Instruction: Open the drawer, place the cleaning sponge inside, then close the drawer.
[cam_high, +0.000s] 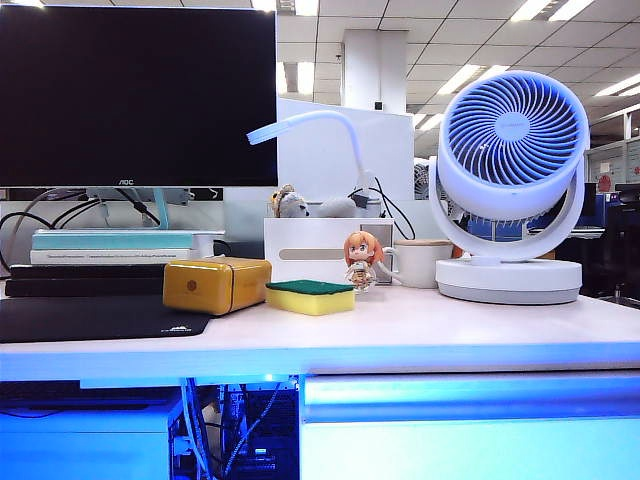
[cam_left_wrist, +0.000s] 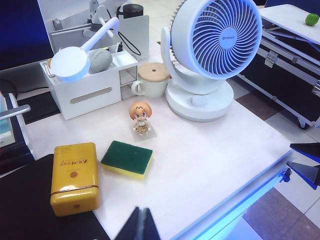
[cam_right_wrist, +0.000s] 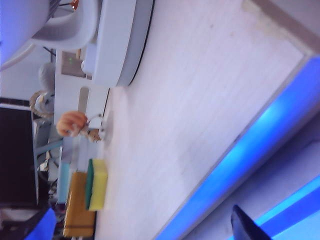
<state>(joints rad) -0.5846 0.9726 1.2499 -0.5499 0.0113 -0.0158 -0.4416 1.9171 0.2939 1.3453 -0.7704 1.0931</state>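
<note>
left gripper (cam_left_wrist: 139, 225) only shows as two dark fingertips cut off at the frame edge, close together, holding nothing; can't tell more. right gripper (cam_right_wrist: 246, 225) is one dark finger tip at the frame edge near the blue-lit desk edge, other finger at the bottom left; jaws at their widest, nothing in them. neither arm shows in the exterior view. drawer (cam_high: 470, 425) is shut under the desk top (cam_high: 440, 325), cropped below. cleaning sponge (cam_high: 310, 296) lies green side up on the desk, just beside the yellow box (cam_high: 216, 284). figurine (cam_high: 362, 260) stands behind it, then mug (cam_high: 421, 262), white organizer (cam_high: 320, 250), fan (cam_high: 510, 180).
</note>
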